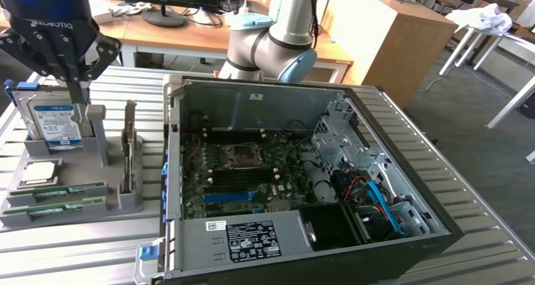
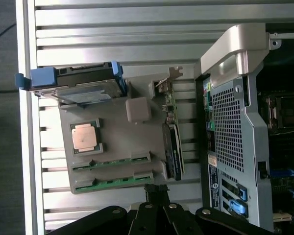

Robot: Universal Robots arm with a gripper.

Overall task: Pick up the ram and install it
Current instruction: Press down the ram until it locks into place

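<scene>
Slatted metal table [image 1: 84, 250] w/ ram [image 1: 67, 191], open PC case [image 1: 250, 103]; desks [image 1: 180, 37] behind.

Soft, even room light fell on the computer case [image 1: 250, 106] in the exterior view. Its open inside was dimmer than the pale slatted table [image 1: 84, 253] around it, and the deepest shade lay in the bay beside the case's labelled power supply [image 1: 200, 241]. In the wrist view the table [image 2: 137, 44] beside the case [image 2: 230, 127] was washed bright, glare lay along the case's silver rim [image 2: 235, 44], the cavity behind that rim sank almost to black, and the gripper [image 2: 157, 192] near the case showed as a dark, underlit shape.
</scene>
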